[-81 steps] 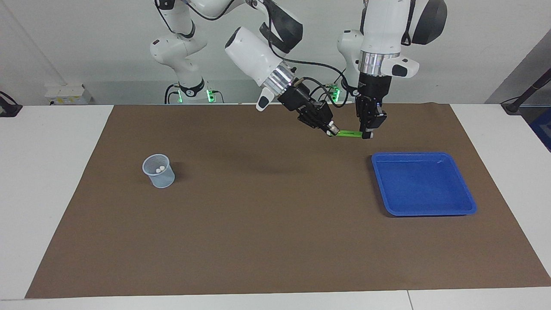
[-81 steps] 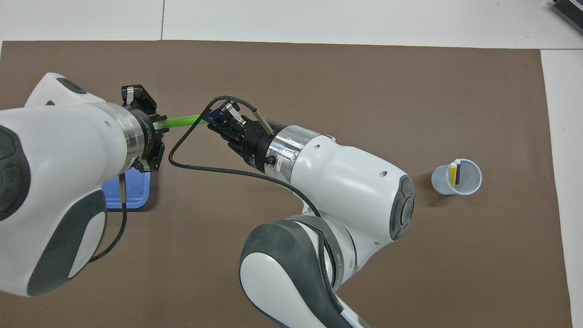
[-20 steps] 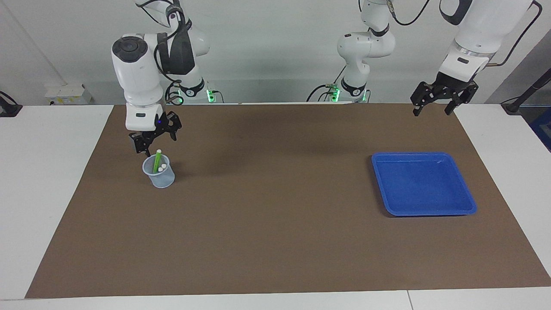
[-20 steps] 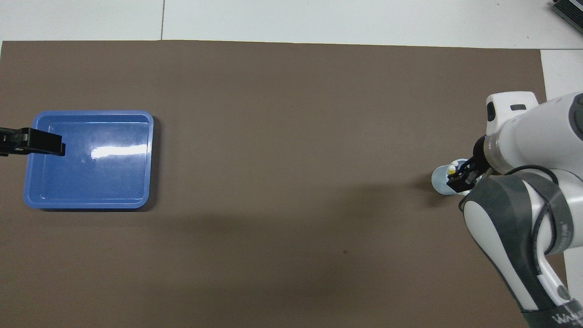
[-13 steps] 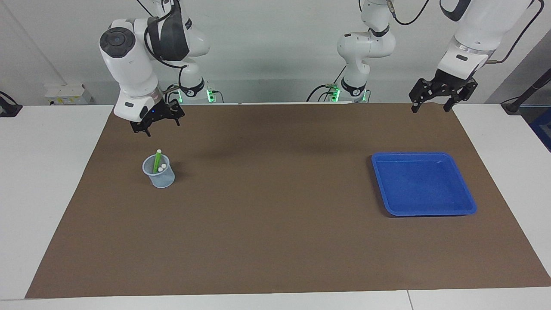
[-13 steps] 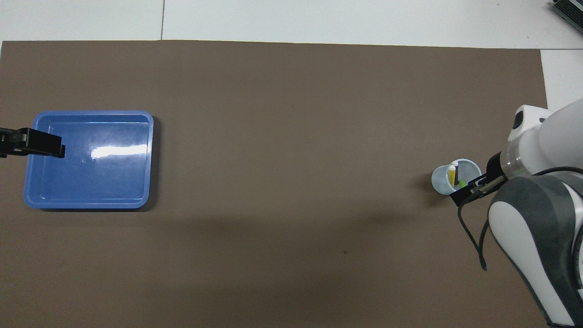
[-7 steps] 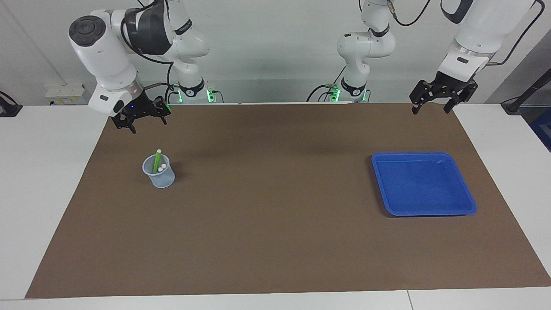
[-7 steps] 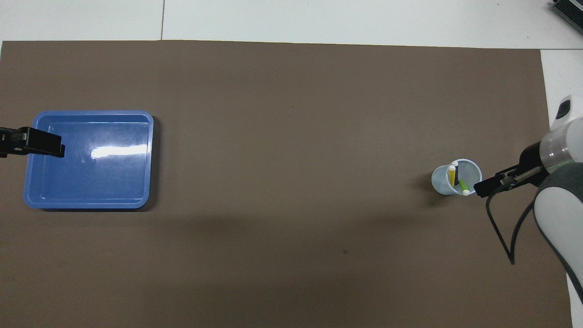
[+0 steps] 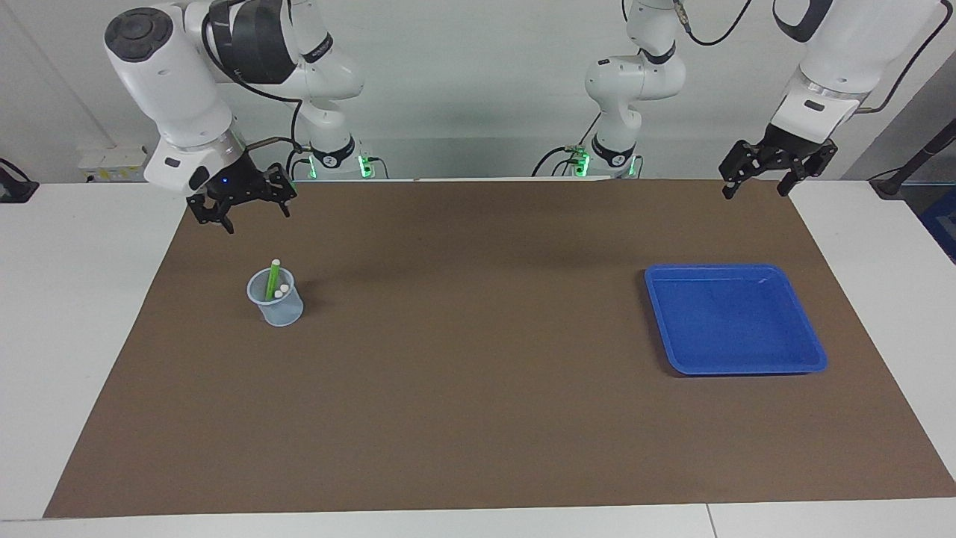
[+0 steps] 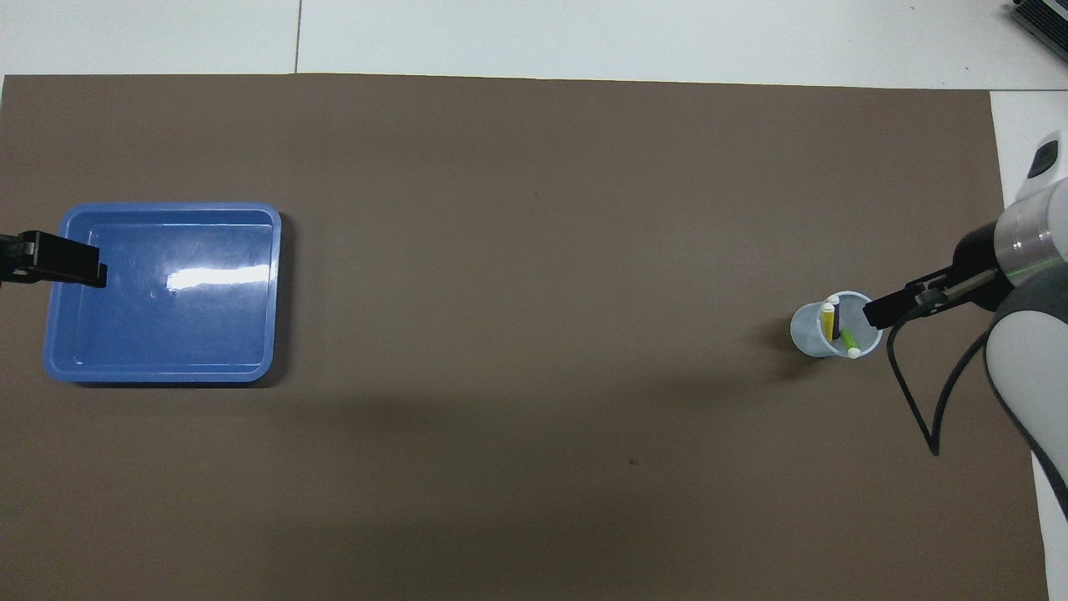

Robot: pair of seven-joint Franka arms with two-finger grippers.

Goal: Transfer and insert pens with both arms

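Both hands, right and left, hang open, raised above mat.

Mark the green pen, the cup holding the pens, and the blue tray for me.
green pen [image 9: 272,282], facing view, on its green barrel above the cup's rim.
cup [image 9: 284,311], facing view, on its outer wall.
blue tray [image 10: 276,292], overhead view, on the rim toward the cup.

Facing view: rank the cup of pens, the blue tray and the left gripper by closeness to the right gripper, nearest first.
From the right gripper, open over the mat's corner:
1. Cup of pens, toward the right arm's end.
2. Blue tray, toward the left arm's end.
3. Left gripper, open, over the mat's corner at the left arm's end.
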